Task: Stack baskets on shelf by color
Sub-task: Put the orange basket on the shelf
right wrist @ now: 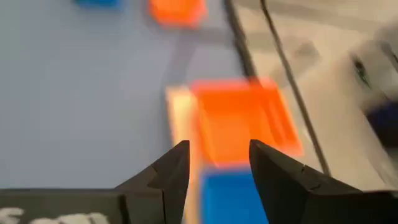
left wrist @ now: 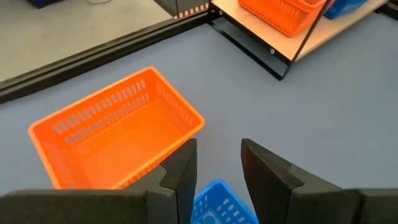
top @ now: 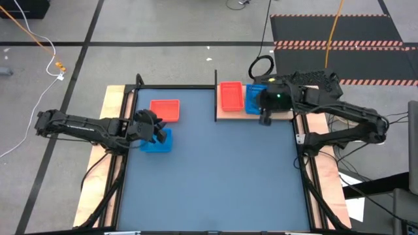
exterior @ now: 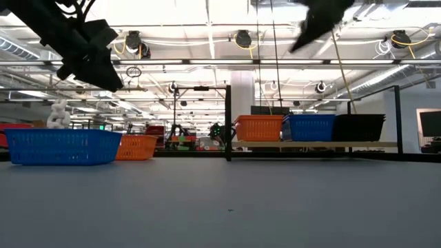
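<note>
The wooden shelf [top: 225, 114] is sitting at the back edge with an orange basket [top: 230, 95], a blue one [top: 253, 98] and a black mesh one [exterior: 357, 127] lined up side by side on it. Another orange basket [top: 165, 109] and blue basket [top: 157, 141] are lying loose, upright, well apart from the shelf.

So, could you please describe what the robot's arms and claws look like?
Both arms are dark, slender and jointed, with cables trailing along them. The right arm shows a small green light near its wrist. The left claw and right claw each have two dark, angular, wedge-shaped fingers.
</note>
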Controlling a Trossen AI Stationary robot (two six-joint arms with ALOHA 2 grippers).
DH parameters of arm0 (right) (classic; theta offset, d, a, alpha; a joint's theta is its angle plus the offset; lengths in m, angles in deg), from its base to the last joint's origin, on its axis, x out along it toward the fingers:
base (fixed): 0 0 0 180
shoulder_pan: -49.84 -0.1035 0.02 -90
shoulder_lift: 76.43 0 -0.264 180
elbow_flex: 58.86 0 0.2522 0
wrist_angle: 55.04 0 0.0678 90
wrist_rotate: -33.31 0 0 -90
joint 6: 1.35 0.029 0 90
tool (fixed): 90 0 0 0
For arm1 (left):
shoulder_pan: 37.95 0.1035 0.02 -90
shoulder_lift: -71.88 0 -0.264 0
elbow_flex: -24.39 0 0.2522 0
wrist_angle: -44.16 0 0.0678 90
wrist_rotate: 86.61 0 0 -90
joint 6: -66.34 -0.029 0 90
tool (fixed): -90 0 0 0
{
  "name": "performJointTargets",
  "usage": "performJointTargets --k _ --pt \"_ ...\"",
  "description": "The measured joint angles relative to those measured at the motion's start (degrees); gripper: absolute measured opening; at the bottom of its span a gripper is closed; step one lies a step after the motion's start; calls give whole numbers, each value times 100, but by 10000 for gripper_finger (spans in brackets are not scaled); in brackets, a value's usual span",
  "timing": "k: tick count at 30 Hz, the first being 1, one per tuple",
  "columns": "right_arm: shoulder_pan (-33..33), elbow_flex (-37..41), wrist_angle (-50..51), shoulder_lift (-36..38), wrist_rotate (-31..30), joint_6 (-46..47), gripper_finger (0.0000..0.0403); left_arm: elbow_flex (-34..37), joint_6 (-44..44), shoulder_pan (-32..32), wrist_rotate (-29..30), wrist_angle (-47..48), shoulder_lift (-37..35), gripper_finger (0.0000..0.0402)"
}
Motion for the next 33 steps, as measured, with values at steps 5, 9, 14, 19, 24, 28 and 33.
performJointTargets --k 5,9,14,19,24,28,33 --pt "-830 2 -1469 -537 277 -311 162 0 32 2 0 -10 0 127" --pt "-1364 -2 -3008 -1464 16 -1451 162 0 -242 102 38 -140 0 127" --pt "-1336 -724 -3738 -3210 -335 -3114 162 0 -546 283 45 -290 0 127" --pt "-1025 -1992 -3724 -4844 -331 -3704 162 0 -564 301 45 -75 0 127" --pt "-787 -3306 -3736 -6016 305 -3429 162 0 -627 371 86 46 -2 127" --pt "-635 -4245 -3689 -6709 888 -2287 162 0 -719 566 133 48 -15 127" --pt "-630 -5056 -3379 -7262 842 -1555 162 0 -757 778 135 178 -15 127"
